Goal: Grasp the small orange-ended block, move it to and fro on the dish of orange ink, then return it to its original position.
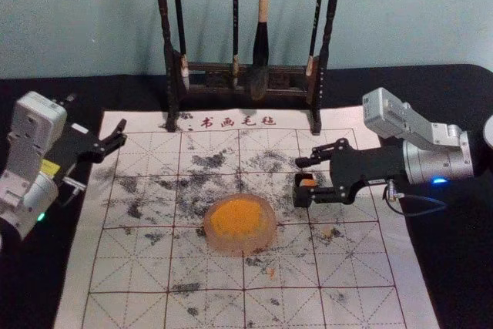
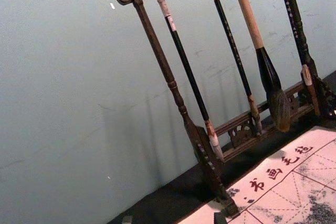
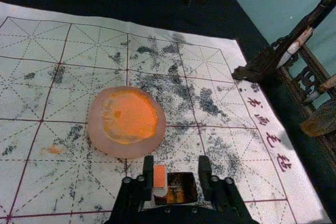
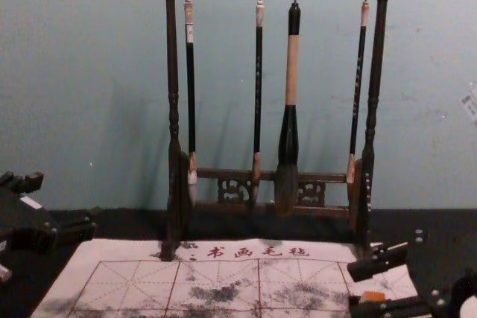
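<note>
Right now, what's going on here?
The robot's right pincer is open around the small orange-ended block and the dark box next to it, not clamped on the block. The dish of orange ink sits nearby on the mat. The left pincer is idle at the mat's left side. Whether inking is ahead or done, I can't tell.
</note>
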`<act>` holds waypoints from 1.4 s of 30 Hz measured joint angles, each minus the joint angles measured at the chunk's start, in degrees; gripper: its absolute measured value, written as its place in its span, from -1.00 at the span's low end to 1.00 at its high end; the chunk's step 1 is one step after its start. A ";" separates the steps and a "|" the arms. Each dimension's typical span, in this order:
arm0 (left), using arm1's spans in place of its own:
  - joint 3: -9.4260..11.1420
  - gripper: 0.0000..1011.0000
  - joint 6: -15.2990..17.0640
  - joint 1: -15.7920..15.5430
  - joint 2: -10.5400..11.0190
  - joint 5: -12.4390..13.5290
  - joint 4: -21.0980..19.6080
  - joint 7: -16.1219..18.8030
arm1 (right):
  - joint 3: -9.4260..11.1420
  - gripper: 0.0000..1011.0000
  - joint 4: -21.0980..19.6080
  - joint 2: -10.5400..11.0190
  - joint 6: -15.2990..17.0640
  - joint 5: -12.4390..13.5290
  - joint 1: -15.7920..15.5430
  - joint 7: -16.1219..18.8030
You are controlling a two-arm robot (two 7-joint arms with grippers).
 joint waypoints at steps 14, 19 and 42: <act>0.00 0.98 0.00 0.00 0.00 0.00 0.00 0.00 | 0.00 0.84 -0.01 0.01 0.03 0.03 0.00 0.04; 0.00 0.98 0.00 0.00 0.00 0.00 0.00 0.00 | 1.50 0.98 -1.07 -0.01 -0.56 1.91 -1.06 -0.46; 0.00 0.98 0.00 0.00 0.00 0.00 0.00 0.00 | 20.88 0.98 -17.78 -2.56 -7.12 9.08 -26.76 -36.62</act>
